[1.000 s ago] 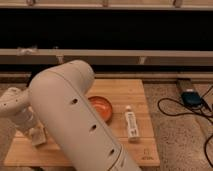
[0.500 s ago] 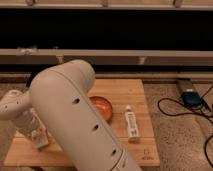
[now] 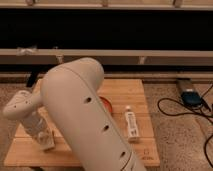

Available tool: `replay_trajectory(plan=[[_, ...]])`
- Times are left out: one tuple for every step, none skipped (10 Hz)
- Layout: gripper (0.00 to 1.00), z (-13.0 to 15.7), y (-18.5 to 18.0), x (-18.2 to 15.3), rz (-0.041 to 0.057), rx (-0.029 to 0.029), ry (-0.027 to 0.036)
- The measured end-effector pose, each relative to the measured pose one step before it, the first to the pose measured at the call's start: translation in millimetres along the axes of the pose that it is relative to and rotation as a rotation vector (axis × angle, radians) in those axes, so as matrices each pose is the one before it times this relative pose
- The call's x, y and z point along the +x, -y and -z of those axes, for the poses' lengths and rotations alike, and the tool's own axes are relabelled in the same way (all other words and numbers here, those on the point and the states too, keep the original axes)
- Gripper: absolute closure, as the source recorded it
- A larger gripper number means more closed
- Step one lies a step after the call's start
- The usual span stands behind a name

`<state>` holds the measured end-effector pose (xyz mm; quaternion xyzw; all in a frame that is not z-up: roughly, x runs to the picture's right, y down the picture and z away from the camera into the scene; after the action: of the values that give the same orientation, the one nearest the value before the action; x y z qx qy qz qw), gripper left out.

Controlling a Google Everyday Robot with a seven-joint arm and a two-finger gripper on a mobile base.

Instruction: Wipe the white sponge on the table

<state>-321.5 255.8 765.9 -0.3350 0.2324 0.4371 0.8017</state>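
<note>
Pale wooden planks form the table [image 3: 127, 92], its front edge running along the bottom of the view. The gripper [image 3: 45, 140] is down low on the left side, close to the left edge. The white sponge [image 3: 49, 146] seems to sit right at its tip, on the boards, though whether the gripper holds it cannot be told. The broad white arm [image 3: 85, 115] covers the middle. A white bottle [image 3: 131, 125] lies to the right with bare wood around it; its label and a mark [image 3: 145, 155] near the front corner are unreadable.
</note>
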Motion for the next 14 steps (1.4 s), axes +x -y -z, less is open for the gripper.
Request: replay_trajectory(plan=[[1.00, -0.37, 8.90, -0.85, -0.03010, -0.00546, -0.00507], [1.00, -1.10, 7.08, -1.14, -0.02250, -0.00359, -0.00459], [1.00, -1.74, 6.97, -3.77, -0.02666, -0.00459, -0.00486], [1.00, -1.26, 2.61, -3.69, -0.02013, -0.00662, -0.00520], [1.00, -0.85, 4.12, -3.02, -0.01718, -0.00398, -0.00480], [1.00, 0.32, 7.31, -5.24, -0.02235, -0.00454, 0.00067], [1.00, 0.28, 2.41, -2.74, -0.01528, -0.00479, -0.00074], [1.00, 1.01, 0.36, -2.39, -0.00146, -0.00083, 0.00550], [1.00, 1.89, -1.29, -2.99, 0.00040, -0.00722, 0.01101], [1.00, 2.28, -1.35, -3.53, 0.00227, -0.00730, 0.01095], [1.00, 2.75, -4.00, -2.85, 0.01288, -0.00394, 0.00874], [1.00, 2.08, -7.53, -2.62, 0.01941, -0.00375, 0.00756], [1.00, 1.79, -10.22, -2.31, 0.02746, -0.00225, 0.00799], [1.00, 0.84, -5.43, -1.38, 0.01460, -0.00205, 0.00357]])
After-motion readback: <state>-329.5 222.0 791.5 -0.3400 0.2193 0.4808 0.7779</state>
